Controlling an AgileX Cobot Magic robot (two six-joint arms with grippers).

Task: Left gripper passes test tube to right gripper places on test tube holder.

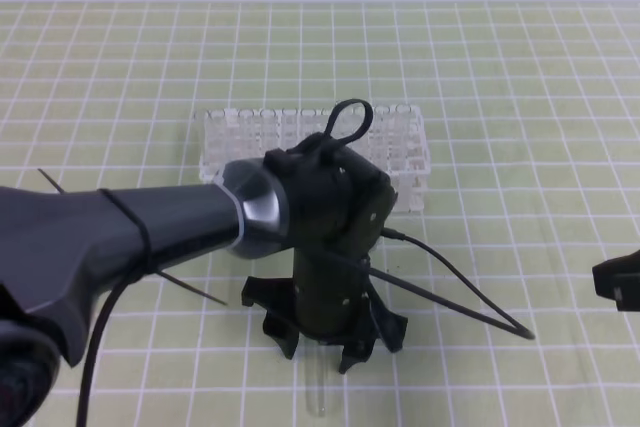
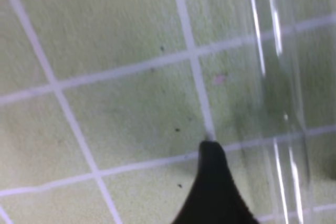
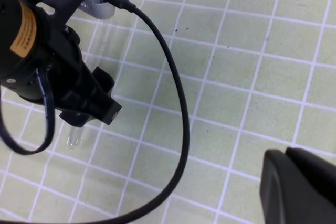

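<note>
The slim clear glass test tube (image 1: 319, 387) lies flat on the green gridded desk (image 1: 520, 97), directly under the black left end effector (image 1: 322, 339), whose fingers are spread wide on either side and grip nothing yet. For a good pick, the fingers should be lowered evenly astride the tube and closed gently. The black right end effector (image 3: 299, 184) is closed and waits well apart; the white lattice test tube holder (image 1: 405, 152) stands behind.

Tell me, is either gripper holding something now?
No. The left gripper stands open over the test tube lying on the mat; the right gripper is shut, empty.
</note>
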